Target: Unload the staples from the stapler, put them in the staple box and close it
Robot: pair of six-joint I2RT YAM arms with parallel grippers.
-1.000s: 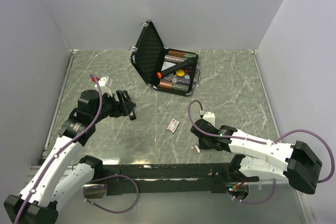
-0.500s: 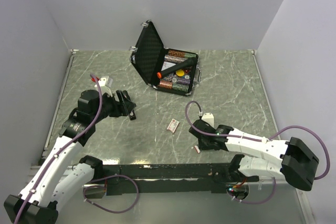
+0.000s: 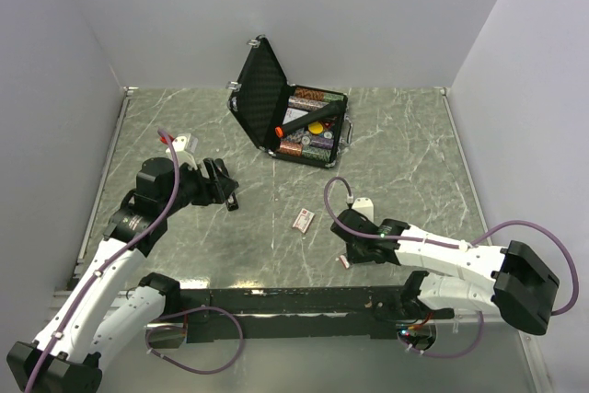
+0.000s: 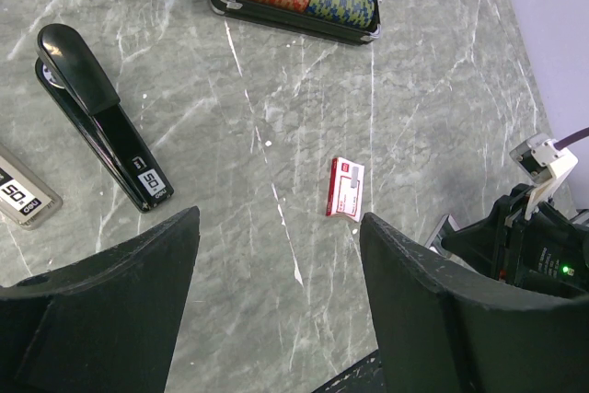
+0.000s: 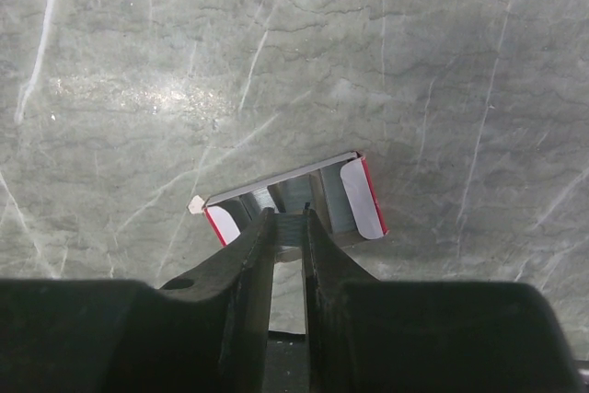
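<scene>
Right jaws stay pinched at near edge of opened box (image 5: 322,192)

R gripper (image 5: 288,220) comes up from btm edge, black fingers (image 5: 247,255) nearly together w/ only a slim gap; short grey strip of staples (image 5: 289,236) sits pinched in that gap; tips reach into open end of small box (image 5: 357,200), red edges, white flaps folded out L & R, grey inside; box lies flat, slightly tilted, on grey-green marbled table (image 5: 414,62); tiny pale tab at box's L corner.
</scene>
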